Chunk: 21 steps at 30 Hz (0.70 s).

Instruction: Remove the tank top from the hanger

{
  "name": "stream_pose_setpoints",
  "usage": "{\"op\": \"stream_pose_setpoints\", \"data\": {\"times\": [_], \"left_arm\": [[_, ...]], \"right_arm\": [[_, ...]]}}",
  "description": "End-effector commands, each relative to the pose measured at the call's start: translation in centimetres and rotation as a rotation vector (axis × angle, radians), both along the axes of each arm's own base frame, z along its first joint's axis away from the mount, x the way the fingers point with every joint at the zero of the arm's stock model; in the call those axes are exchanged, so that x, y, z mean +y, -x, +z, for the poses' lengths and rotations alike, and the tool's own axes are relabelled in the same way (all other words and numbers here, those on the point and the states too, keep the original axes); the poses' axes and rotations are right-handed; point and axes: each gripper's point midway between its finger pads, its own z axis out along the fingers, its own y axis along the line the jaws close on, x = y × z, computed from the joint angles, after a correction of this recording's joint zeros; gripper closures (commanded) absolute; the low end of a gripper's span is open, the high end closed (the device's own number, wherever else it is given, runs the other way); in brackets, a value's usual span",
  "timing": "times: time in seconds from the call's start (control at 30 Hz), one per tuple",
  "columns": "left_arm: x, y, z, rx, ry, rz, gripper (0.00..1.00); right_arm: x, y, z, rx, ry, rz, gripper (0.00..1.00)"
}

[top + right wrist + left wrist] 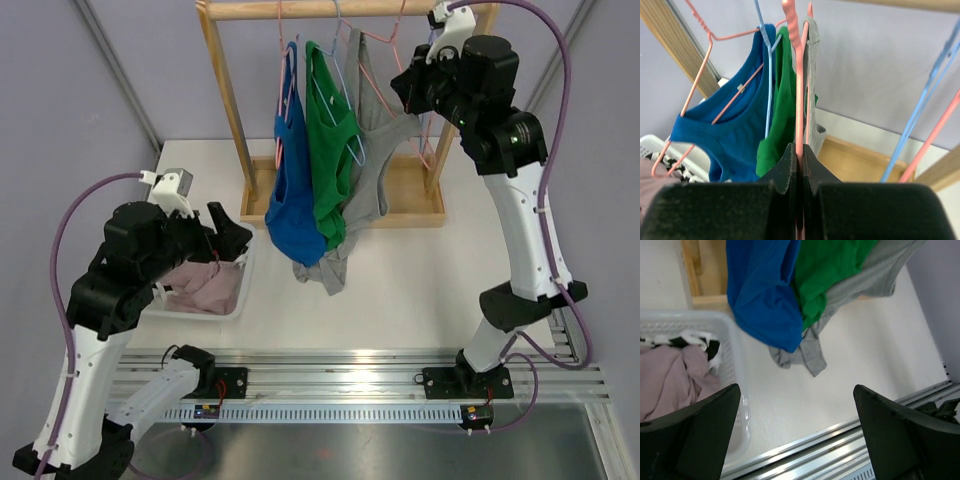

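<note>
Three tank tops hang on a wooden rack (225,90): blue (295,200), green (330,140) and grey (375,165). The grey one hangs from a pink hanger (799,75), with its hem trailing on the table (802,352). My right gripper (800,152) is shut on the pink hanger's wire, up by the rail at the rack's right end (415,85). My left gripper (797,435) is open and empty, above the table's front edge beside the basket (225,235).
A white plastic basket (245,285) holding pinkish laundry (200,285) stands at the left. Empty pink and blue hangers (927,100) hang at the rack's right end. The rack's wooden base (405,195) lies behind the garments. A metal rail (350,365) runs along the near edge.
</note>
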Motion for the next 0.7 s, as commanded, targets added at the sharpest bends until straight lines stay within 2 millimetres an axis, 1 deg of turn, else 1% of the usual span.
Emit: {"op": "stream_pose_setpoints", "data": {"times": [0.0,0.03,0.07,0.1,0.13,0.17,0.2,0.23,0.27,0.3,0.33,0.37,0.4,0.43,0.47,0.5,0.53,0.57,0.63,0.67], "left_arm": [[-1.8,-0.8,7.0,-0.193,0.085,-0.048,0.01],[-2.3,-1.3,7.3,-0.191,0.082,-0.053,0.01],[-2.5,-1.3,8.9,-0.227,0.095,-0.062,0.01],[-3.2,-1.3,9.5,-0.241,0.101,-0.080,0.01],[-3.9,-1.8,9.8,-0.239,0.099,-0.093,0.01],[-4.3,-1.9,10.8,-0.261,0.110,-0.103,0.01],[-5.2,-2.0,11.4,-0.279,0.115,-0.118,0.01],[-6.0,-2.5,11.5,-0.276,0.109,-0.129,0.01],[-6.6,-2.7,11.8,-0.287,0.104,-0.141,0.01],[-7.4,-2.7,13.0,-0.321,0.117,-0.149,0.01],[-8.0,-2.8,13.4,-0.332,0.119,-0.159,0.01],[-9.2,-3.5,13.2,-0.332,0.104,-0.176,0.01],[-10.2,-3.3,14.4,-0.361,0.117,-0.195,0.01],[-11.1,-3.5,14.6,-0.370,0.114,-0.209,0.01],[-12.8,-3.4,14.4,-0.374,0.098,-0.251,0.01],[-13.6,-3.7,15.0,-0.402,0.100,-0.250,0.01],[-14.7,-3.2,15.8,-0.436,0.099,-0.284,0.01],[-15.8,-3.5,16.2,-0.455,0.103,-0.287,0.01],[-17.2,-3.1,17.2,-0.501,0.112,-0.324,0.01],[-18.7,-2.5,17.8,-0.527,0.133,-0.364,0.01]], "right_arm": [[-1.8,3.8,4.5,-0.141,-0.040,-0.006,1.00],[-2.1,4.5,4.6,-0.147,-0.044,-0.003,1.00],[-2.4,5.1,4.7,-0.153,-0.047,-0.008,1.00],[-3.0,6.5,4.8,-0.156,-0.051,-0.008,1.00],[-3.1,7.4,4.8,-0.156,-0.055,0.006,1.00],[-3.2,7.9,3.8,-0.133,-0.050,0.015,1.00],[-4.0,10.2,5.0,-0.163,-0.070,0.019,1.00],[-4.2,11.3,5.0,-0.163,-0.082,0.036,1.00],[-4.3,11.8,3.9,-0.139,-0.075,0.039,1.00],[-5.3,14.2,4.9,-0.174,-0.096,0.042,1.00],[-5.6,15.2,4.9,-0.175,-0.110,0.045,1.00],[-5.8,15.8,4.1,-0.158,-0.110,0.047,1.00],[-6.7,18.0,4.9,-0.192,-0.130,0.051,1.00],[-6.9,19.1,4.8,-0.191,-0.138,0.066,1.00],[-7.1,20.0,4.2,-0.175,-0.132,0.075,1.00],[-7.8,21.8,4.6,-0.193,-0.142,0.079,1.00],[-8.1,22.7,4.0,-0.172,-0.134,0.086,1.00],[-8.7,24.1,4.3,-0.187,-0.141,0.088,1.00],[-9.2,25.6,3.9,-0.175,-0.153,0.092,1.00],[-9.6,26.9,4.2,-0.190,-0.165,0.099,1.00]]}}
